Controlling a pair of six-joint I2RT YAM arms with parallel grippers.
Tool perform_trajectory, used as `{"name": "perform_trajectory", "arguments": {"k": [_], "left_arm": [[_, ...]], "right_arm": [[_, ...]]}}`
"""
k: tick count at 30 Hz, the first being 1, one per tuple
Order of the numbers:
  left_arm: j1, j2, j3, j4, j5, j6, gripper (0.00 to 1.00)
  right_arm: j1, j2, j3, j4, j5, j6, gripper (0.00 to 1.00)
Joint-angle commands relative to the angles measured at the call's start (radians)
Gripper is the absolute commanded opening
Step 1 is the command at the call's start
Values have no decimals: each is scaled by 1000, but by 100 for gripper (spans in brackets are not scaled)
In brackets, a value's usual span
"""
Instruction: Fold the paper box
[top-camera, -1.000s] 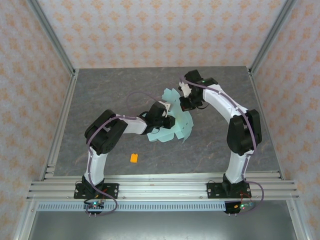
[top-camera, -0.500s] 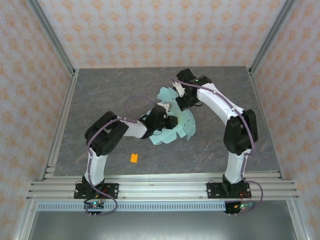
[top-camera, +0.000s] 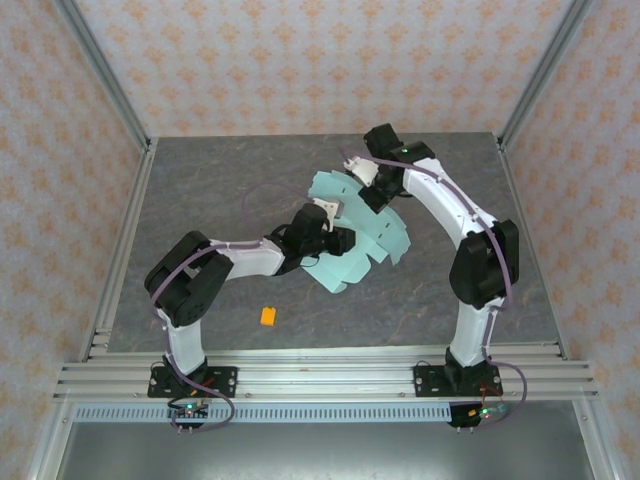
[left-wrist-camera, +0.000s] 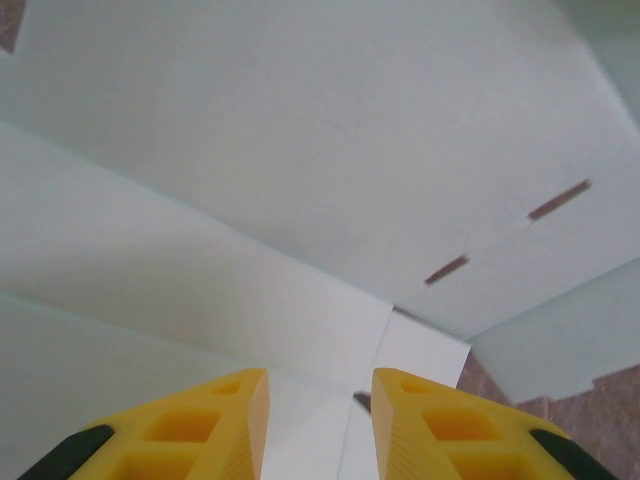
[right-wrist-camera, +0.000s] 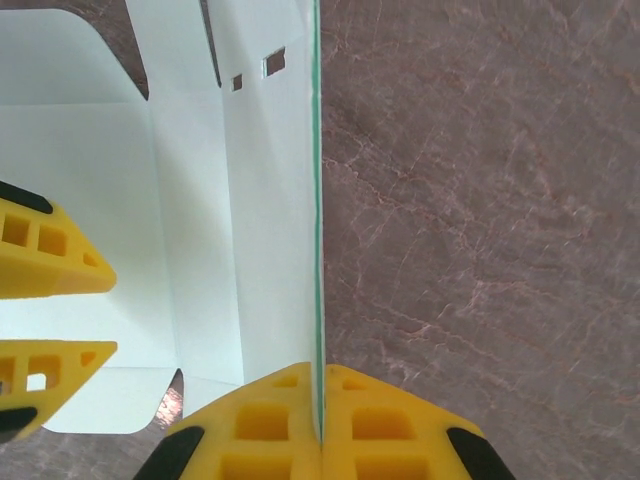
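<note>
The left gripper (left-wrist-camera: 320, 392) had its two yellow fingers (left-wrist-camera: 228, 420) parted, with a clear gap between the tips and nothing clamped. Beyond the tips lay the paper box (left-wrist-camera: 300, 150), a pale mint sheet crossed by straight fold creases. Two short slots (left-wrist-camera: 558, 199) were cut in its right part. Brown table (left-wrist-camera: 503, 384) showed past the sheet's edge, just beside the right finger.

We're seeing paper box (top-camera: 365, 245) showing pale mint-teal at centre frame. Table (top-camera: 200, 190) is looking grey-brown, marbled. Small block (top-camera: 268, 316), lower left, is glowing orange. Walls (top-camera: 300, 60) are wearing peach floral print. Right gripper (right-wrist-camera: 321, 372) fingers (right-wrist-camera: 268, 415) are showing yellow w/ blk pads.
</note>
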Motion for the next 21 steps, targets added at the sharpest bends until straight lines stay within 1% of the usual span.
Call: {"name": "perform_trajectory", "arguments": {"k": [1, 5, 7, 11, 13, 14, 21], "left_arm": [[6, 9, -5, -41, -5, 44, 33], [5, 45, -14, -1, -23, 28, 31], [6, 93, -17, 37, -19, 1, 30], [1, 124, -43, 120, -28, -53, 27], [-1, 128, -65, 143, -48, -55, 25], [-4, 128, -78, 154, -64, -86, 24], [-11, 147, -164, 291, -122, -183, 23]], "right_arm": [[3, 28, 48, -35, 14, -82, 0], [15, 46, 51, -22, 66, -93, 0], [26, 53, 46, -8, 93, -93, 0], [55, 52, 20, 43, 155, -79, 0], [73, 45, -8, 82, 186, -67, 0], [84, 41, -29, 102, 208, -61, 0], [156, -1, -158, 247, 361, -27, 0]]}}
